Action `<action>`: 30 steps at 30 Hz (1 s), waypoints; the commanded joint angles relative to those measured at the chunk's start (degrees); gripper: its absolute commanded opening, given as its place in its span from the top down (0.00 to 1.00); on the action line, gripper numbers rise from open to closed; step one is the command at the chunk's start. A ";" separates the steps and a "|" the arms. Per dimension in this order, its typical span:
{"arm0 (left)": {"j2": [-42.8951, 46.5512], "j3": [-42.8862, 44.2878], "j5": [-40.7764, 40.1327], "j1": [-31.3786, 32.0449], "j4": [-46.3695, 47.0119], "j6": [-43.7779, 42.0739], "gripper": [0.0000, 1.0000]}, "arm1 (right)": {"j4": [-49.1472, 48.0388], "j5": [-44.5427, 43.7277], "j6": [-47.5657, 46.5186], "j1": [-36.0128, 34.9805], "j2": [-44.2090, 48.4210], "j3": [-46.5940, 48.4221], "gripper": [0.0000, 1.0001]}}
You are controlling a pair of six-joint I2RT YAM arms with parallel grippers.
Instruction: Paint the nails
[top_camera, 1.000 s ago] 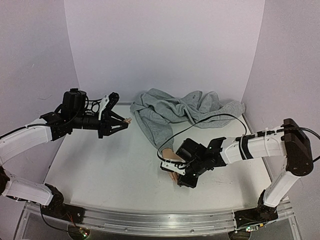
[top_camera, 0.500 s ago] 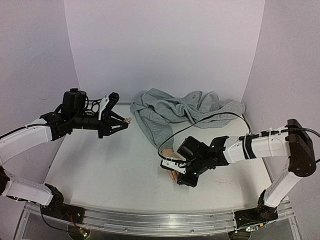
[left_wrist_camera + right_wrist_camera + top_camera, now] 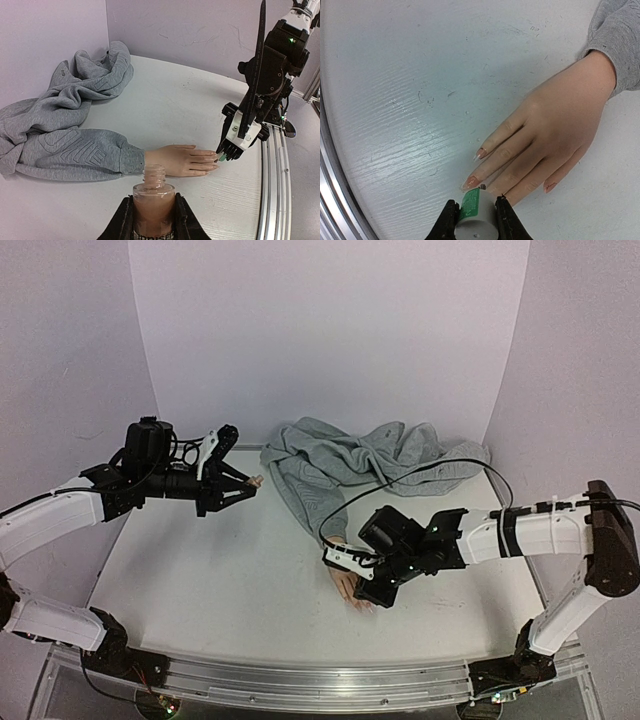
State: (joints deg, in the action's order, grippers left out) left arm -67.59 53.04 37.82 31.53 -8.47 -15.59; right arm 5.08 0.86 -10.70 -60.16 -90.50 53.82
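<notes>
The mannequin hand (image 3: 352, 590) lies palm down on the white table, its wrist in a grey sweatshirt sleeve (image 3: 310, 505). It also shows in the left wrist view (image 3: 182, 160) and the right wrist view (image 3: 555, 125). Three pale glossy nails (image 3: 471, 181) show; the others are hidden behind the cap. My right gripper (image 3: 476, 207) is shut on a grey brush cap with a green label (image 3: 476, 220), just above the fingertips; it also shows in the top view (image 3: 372, 588). My left gripper (image 3: 153, 202) is shut on an open bottle of pinkish polish (image 3: 153, 195), held above the table's far left (image 3: 247, 484).
The rest of the grey sweatshirt (image 3: 375, 460) is heaped at the back of the table. A metal rail (image 3: 300, 685) runs along the front edge and shows in both wrist views (image 3: 272, 190) (image 3: 332, 200). A black cable (image 3: 400, 485) loops over the sweatshirt.
My right gripper has shifted slightly right and back with the cap, uncovering more of the mannequin fingers in the top view. The left arm and bottle have not moved.
</notes>
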 commanded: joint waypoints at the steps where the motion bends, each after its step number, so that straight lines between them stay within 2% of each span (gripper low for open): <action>1: 0.44 1.06 0.90 -0.33 2.49 0.04 1.00 | 1.11 -0.06 -0.30 -0.23 -0.70 0.16 1.00; 30: 0.58 0.99 0.85 -0.33 2.49 -0.14 1.00 | 1.07 1.50 -1.76 -0.22 -3.73 0.93 1.00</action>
State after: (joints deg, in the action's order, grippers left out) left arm -67.59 53.04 37.82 31.53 -8.47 -15.59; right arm 4.73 1.45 -12.01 -60.16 -93.56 53.82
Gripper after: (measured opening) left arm 0.228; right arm 0.223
